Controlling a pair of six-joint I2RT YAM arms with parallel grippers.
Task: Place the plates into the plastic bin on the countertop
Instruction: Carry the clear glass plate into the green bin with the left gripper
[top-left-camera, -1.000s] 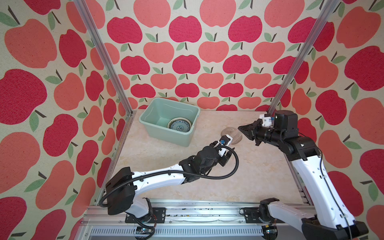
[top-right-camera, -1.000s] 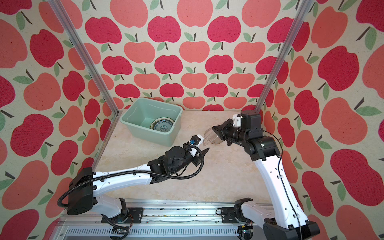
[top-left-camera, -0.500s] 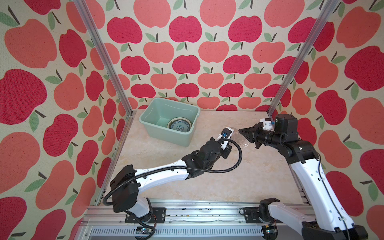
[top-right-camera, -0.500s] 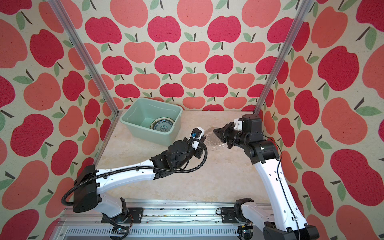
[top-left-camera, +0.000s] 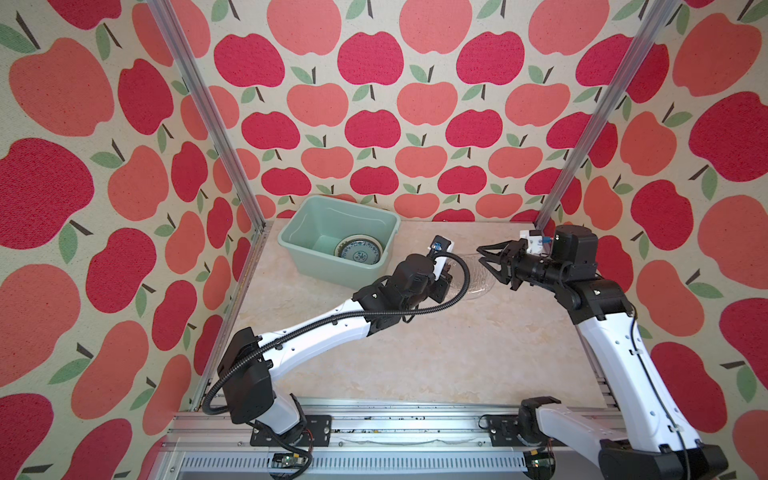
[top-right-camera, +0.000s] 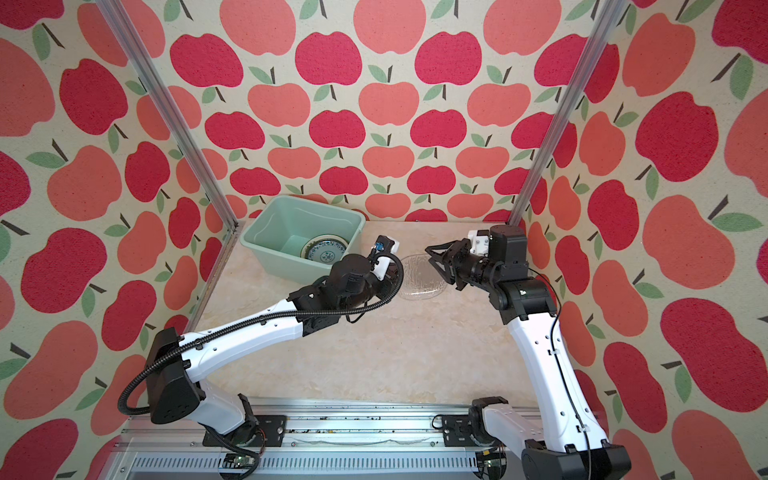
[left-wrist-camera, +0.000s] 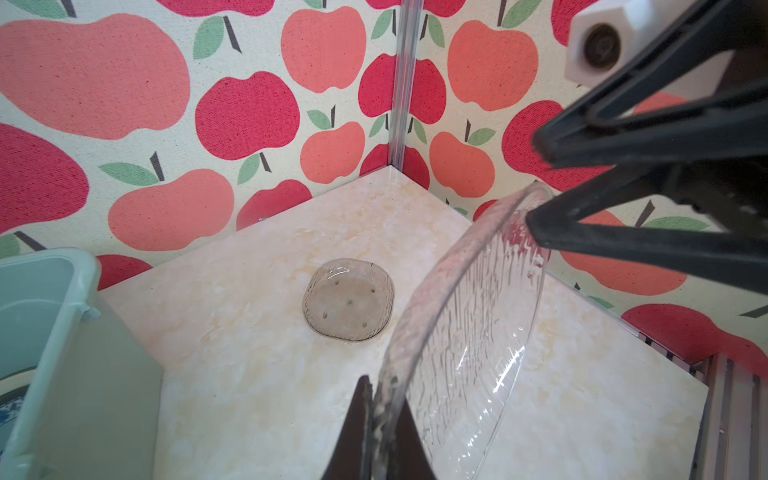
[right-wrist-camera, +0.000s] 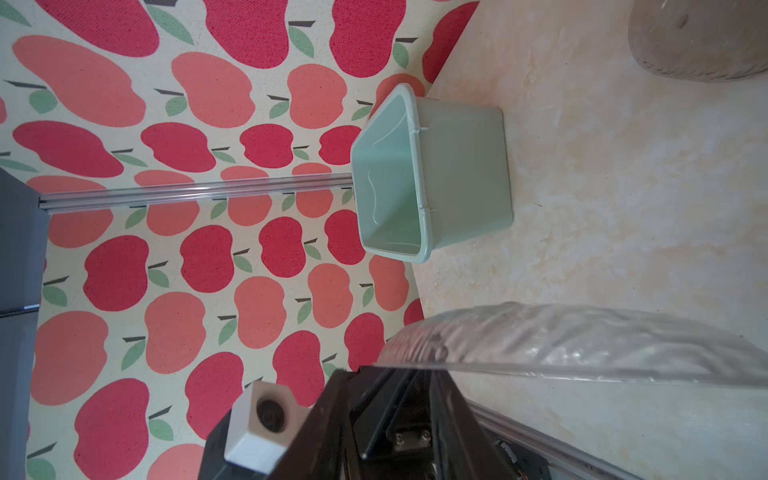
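A clear ribbed glass plate (top-left-camera: 478, 277) (top-right-camera: 419, 279) hangs tilted above the countertop (top-left-camera: 415, 353) between the two arms. My left gripper (left-wrist-camera: 378, 419) is shut on its near rim, which runs up between the two fingers. My right gripper (top-left-camera: 480, 254) (left-wrist-camera: 534, 183) stands open, one finger on each side of the plate's (left-wrist-camera: 469, 332) far rim with a gap showing. The mint plastic bin (top-left-camera: 291, 239) (right-wrist-camera: 457, 174) stands at the back left, and a teal patterned plate (top-left-camera: 358, 252) lies flat inside it. A smoky glass plate (left-wrist-camera: 348, 305) lies on the countertop beyond the held one.
Apple-patterned walls with aluminium posts (top-left-camera: 208, 120) close in the back and both sides. An aluminium rail (top-left-camera: 374, 419) runs along the front edge by the arm bases. The left arm's black cable loop (top-left-camera: 461, 286) arcs beside the held plate.
The left gripper reached in and shut on the glass plate's rim. The right gripper, shut on the plate a second ago, has parted its fingers.
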